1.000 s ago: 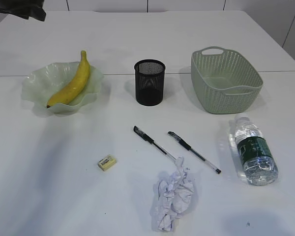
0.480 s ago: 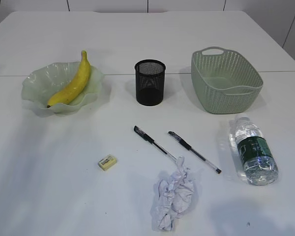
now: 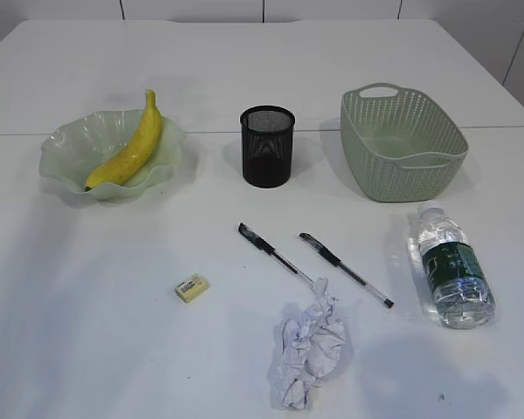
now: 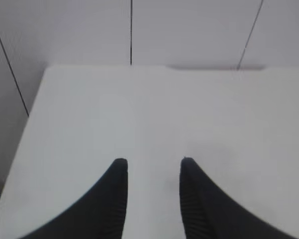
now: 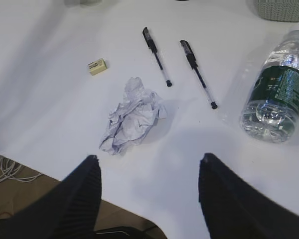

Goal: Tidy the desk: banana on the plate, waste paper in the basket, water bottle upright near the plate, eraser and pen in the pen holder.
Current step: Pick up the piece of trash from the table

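Note:
The banana (image 3: pixel 127 144) lies in the pale green plate (image 3: pixel 61 161) at the back left. A black mesh pen holder (image 3: pixel 267 146) stands mid-table, with the green basket (image 3: pixel 400 140) to its right. Two black pens (image 3: pixel 275 255) (image 3: pixel 345 269), a yellow eraser (image 3: pixel 190 287) and the crumpled waste paper (image 3: pixel 307 349) lie in front. The water bottle (image 3: pixel 452 266) lies on its side at the right. My right gripper (image 5: pixel 149 158) hangs open above the table's near edge, just short of the paper (image 5: pixel 132 115). My left gripper (image 4: pixel 152 160) is open over bare table, holding nothing. Neither arm shows in the exterior view.
The right wrist view also takes in both pens (image 5: pixel 156 56) (image 5: pixel 197 73), the eraser (image 5: pixel 96 66), the bottle (image 5: pixel 276 94) and a corner of the basket (image 5: pixel 284 10). The table's front edge (image 5: pixel 50 172) runs below the right gripper, with cables (image 5: pixel 5 172) on the floor.
The dark left arm at the top left of the exterior view has drawn out of sight. Objects on the table have not moved.

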You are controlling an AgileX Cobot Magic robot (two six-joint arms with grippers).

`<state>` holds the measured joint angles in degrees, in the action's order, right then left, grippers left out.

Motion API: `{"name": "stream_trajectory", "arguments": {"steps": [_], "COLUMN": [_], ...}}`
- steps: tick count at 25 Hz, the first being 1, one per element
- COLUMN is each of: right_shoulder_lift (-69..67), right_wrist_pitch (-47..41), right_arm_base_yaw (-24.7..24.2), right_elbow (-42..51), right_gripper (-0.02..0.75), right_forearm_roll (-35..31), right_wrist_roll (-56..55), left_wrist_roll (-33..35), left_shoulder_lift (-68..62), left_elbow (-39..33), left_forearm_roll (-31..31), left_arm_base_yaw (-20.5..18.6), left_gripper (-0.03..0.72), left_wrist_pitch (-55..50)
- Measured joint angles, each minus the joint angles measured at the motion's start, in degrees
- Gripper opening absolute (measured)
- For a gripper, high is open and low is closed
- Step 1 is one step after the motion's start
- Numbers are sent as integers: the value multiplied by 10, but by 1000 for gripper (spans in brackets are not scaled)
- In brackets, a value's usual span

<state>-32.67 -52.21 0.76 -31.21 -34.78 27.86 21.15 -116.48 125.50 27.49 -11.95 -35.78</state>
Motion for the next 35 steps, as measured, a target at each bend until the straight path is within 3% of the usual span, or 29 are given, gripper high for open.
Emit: {"name": "stream_trajectory", "arguments": {"steps": [4,8,12,16,21,27,35], "right_shoulder_lift": [0,0,0,0,0,-38,-156], "right_wrist_pitch": [2,2,2,2,2,2,3], "right_arm_base_yaw": [0,0,0,0,0,0,0], "right_elbow": [0,0,0,0,0,0,0], "right_gripper": [465,465,465,465,465,465,465], "right_forearm_roll": [-1,-2,-4,-6,-6,-7,-34], "right_wrist_roll": [0,0,0,0,0,1,9], "left_wrist_roll": [0,0,0,0,0,0,0], "left_shoulder_lift": [19,48,95,161,238,312,379], "left_elbow": [-16,-91,-205,-362,-554,-727,-838], "left_forearm_roll": [14,46,68,74,83,85,84], "left_arm_base_yaw": [9,33,64,91,92,92,92], "left_gripper": [244,244,244,244,244,244,244], "left_wrist_pitch": [86,237,385,530,655,679,678]}}
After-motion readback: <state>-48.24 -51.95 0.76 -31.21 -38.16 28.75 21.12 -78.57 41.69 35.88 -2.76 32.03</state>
